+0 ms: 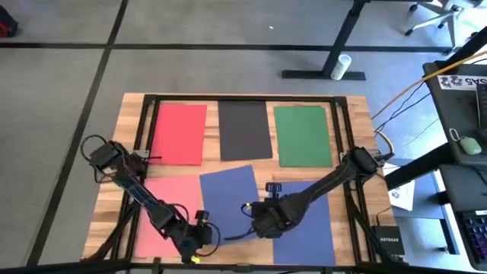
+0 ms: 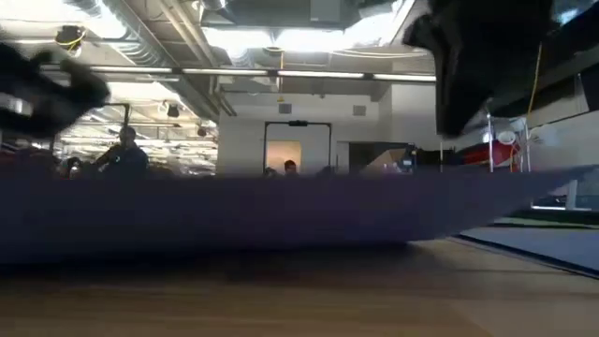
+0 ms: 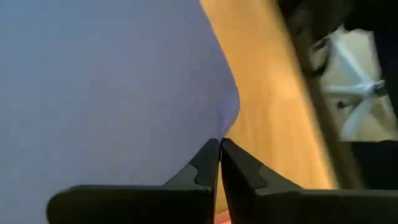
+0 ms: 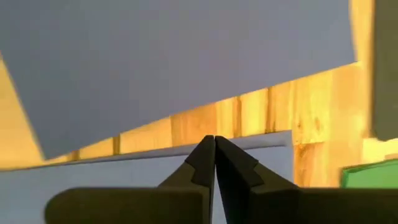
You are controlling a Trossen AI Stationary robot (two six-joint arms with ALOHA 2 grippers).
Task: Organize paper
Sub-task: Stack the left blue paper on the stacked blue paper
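Top-down: wooden table [image 1: 114, 190] w/ coloured paper sheets. Back row, flat and side by side: red sheet [image 1: 179, 133], black sheet [image 1: 244, 129], green sheet [image 1: 303, 135]. Front row: pink sheet [image 1: 156, 213] at the left, a tilted blue sheet [image 1: 228, 194] in the middle, and a second blue sheet [image 1: 312, 224] to its right, partly under the right arm.

Left gripper [image 1: 199, 237] sits near the table's front edge, at the tilted blue sheet's front-left corner. In its wrist view the fingertips [image 3: 211, 155] are pressed together right at the corner of the blue sheet [image 3: 112, 87]; the paper's corner runs down into the seam between them, so jaws look clamped on that corner (the actual pinch is a thin line, hard to see more). Bare wood [image 3: 273, 112] lies beside the sheet's edge.

Right gripper [image 1: 245, 207] is over the right-hand part of the same tilted sheet, close to the seam w/ the second blue sheet. Its wrist view shows jaws together, tips [image 4: 214, 152] meeting over a strip of wood [image 4: 205, 121] between two blue edges; whether any paper is caught btwn them I can't tell. A bit of green [image 4: 370, 174] shows at the edge.

Low view: a blue sheet [image 2: 281, 211] stretches across the whole width, its edge raised off the tabletop [image 2: 299, 300] toward the right. People are in the room behind.
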